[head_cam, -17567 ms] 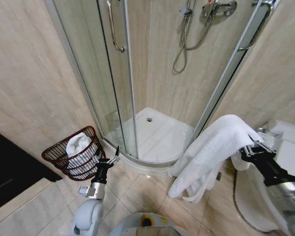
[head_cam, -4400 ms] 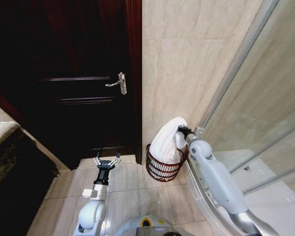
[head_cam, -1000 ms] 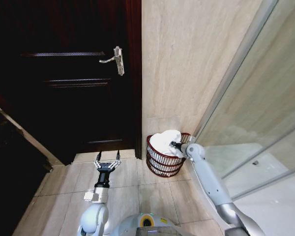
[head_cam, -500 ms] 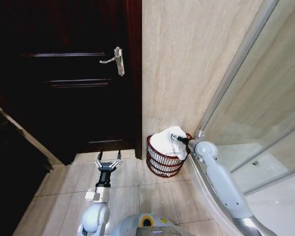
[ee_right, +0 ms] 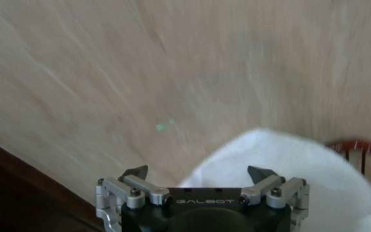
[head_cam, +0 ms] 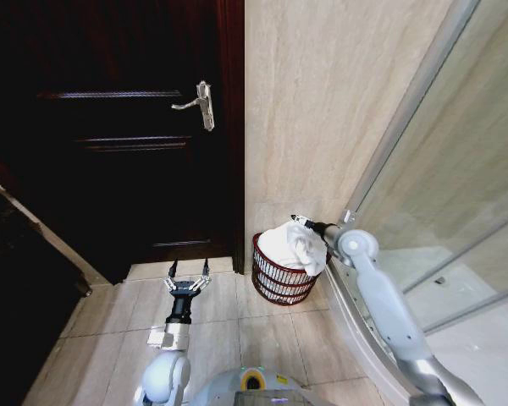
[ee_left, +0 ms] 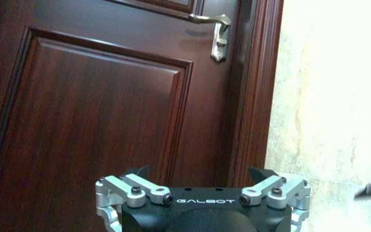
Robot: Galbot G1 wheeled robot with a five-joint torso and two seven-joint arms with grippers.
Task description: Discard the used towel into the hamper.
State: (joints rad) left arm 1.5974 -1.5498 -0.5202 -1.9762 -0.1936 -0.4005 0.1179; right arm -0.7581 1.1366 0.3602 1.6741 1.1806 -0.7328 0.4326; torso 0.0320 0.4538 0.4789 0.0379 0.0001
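The hamper, a dark reddish-brown ribbed basket, stands on the floor against the beige wall, beside the door frame. A white towel lies heaped in it, bulging over the rim. My right gripper hovers open just above the towel's top, near the wall, with nothing between its fingers. The right wrist view shows that gripper open over the towel, with a piece of the hamper's rim beyond. My left gripper is parked open low over the floor tiles, left of the hamper; in the left wrist view it faces the door.
A dark wooden door with a metal lever handle fills the left. The curved glass shower enclosure and its raised sill run close along the right of the hamper. Bare floor tiles lie in front.
My right gripper has moved down and across and opened, releasing the towel it held into the hamper. The towel now lies heaped in the hamper. The left arm has not moved.
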